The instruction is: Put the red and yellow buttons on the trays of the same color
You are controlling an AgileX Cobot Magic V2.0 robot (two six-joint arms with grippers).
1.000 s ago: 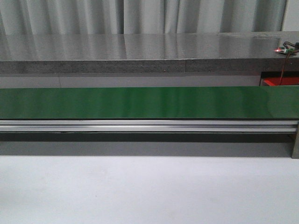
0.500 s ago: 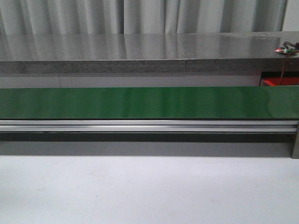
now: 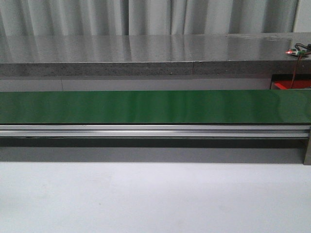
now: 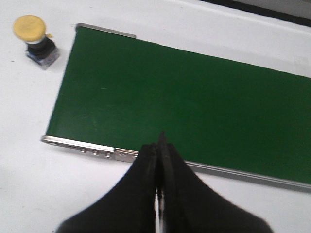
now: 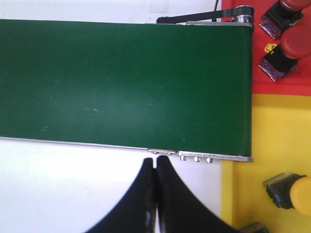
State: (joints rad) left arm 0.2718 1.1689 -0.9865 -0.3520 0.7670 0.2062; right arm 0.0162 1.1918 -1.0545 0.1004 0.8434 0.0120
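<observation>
In the left wrist view a yellow button (image 4: 35,36) stands on the white table beside the end of the green belt (image 4: 184,102). My left gripper (image 4: 159,145) is shut and empty over the belt's metal rail. In the right wrist view two red buttons (image 5: 283,14) (image 5: 285,54) lie on the red tray (image 5: 286,86). Another yellow button (image 5: 291,190) lies on the yellow tray (image 5: 272,131). My right gripper (image 5: 154,162) is shut and empty just short of the belt's rail. Neither gripper shows in the front view.
The green belt (image 3: 146,107) runs across the front view with an aluminium rail (image 3: 146,130) below it and a grey ledge (image 3: 146,53) behind. A red part (image 3: 289,85) shows at the far right. White table (image 3: 146,199) lies in front.
</observation>
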